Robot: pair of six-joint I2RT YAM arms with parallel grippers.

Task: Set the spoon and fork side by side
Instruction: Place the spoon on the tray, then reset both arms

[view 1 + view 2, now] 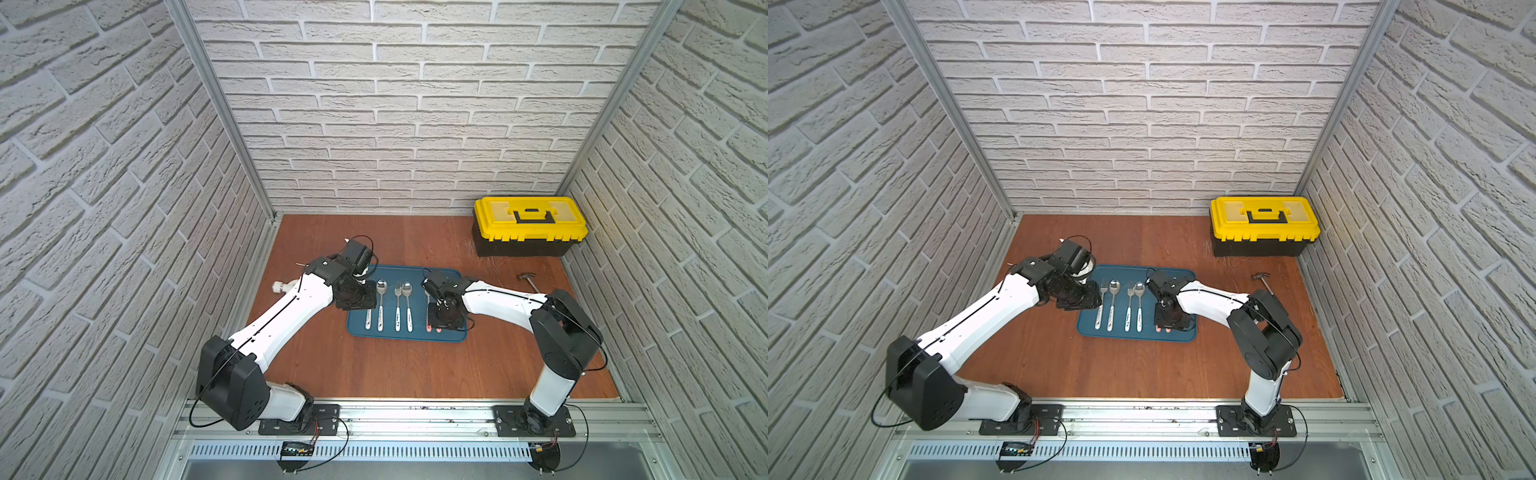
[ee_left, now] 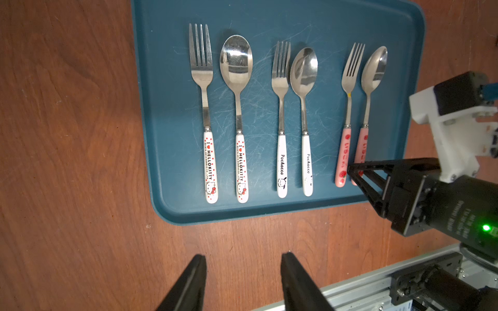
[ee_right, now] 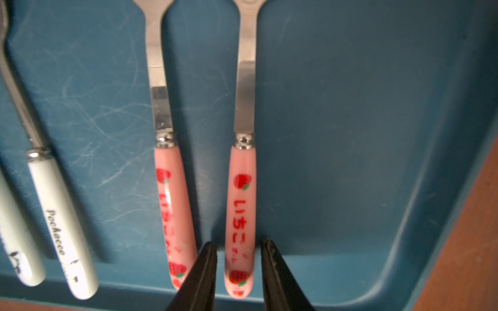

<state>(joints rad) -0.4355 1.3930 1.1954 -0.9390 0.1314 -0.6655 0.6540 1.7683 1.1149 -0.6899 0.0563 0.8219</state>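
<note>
Here, the right pincer [image 3: 238,242] stands a little apart, its fingertips flanking the handle end of the pink strawberry spoon [image 3: 241,204] with slim gaps on either side. That spoon lies flat on the blue tray [image 3: 350,134], parallel to and just beside the pink strawberry fork [image 3: 172,204]. The left pincer [image 2: 244,255], apart and empty, hovers over the wooden surface [image 2: 67,134] near the tray's edge.

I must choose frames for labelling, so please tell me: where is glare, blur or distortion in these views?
Left wrist view: sharp, with glare on the Hello Kitty spoon bowl. Right wrist view: the pink spoon handle print is readable, but the black fingertips are blurred. In both top views, the wide-angle lens splays the brick walls.
</note>
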